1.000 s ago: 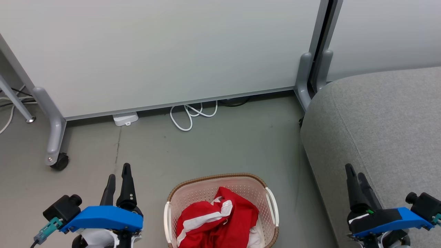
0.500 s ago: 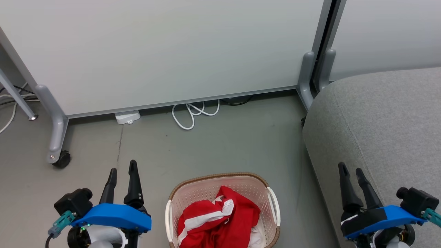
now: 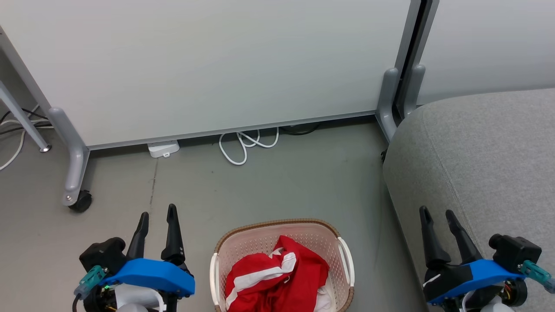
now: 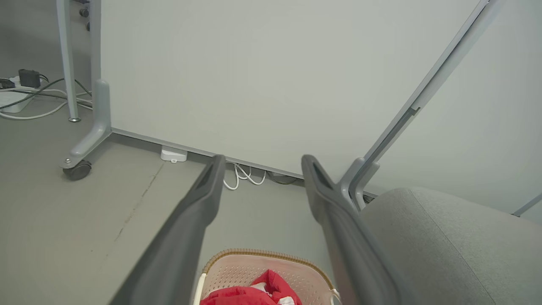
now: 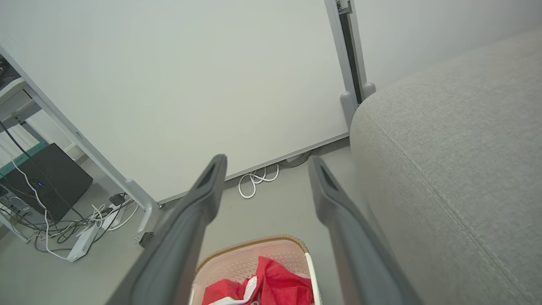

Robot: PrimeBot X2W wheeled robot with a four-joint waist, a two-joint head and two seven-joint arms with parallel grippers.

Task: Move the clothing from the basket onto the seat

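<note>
Head view: red clothing heaped in the basket, bottom centre of frame.
We hold both pincers spread and empty; our left gripper sits nearer, the clothing lower right of it, the right gripper against the seat at right.

The right gripper has its 2 dark fingers spread apart, nothing between them. Low between them the basket sits on the floor with red clothing heaped inside. The grey seat lies to its right. A white cable coils below the panel.
</note>
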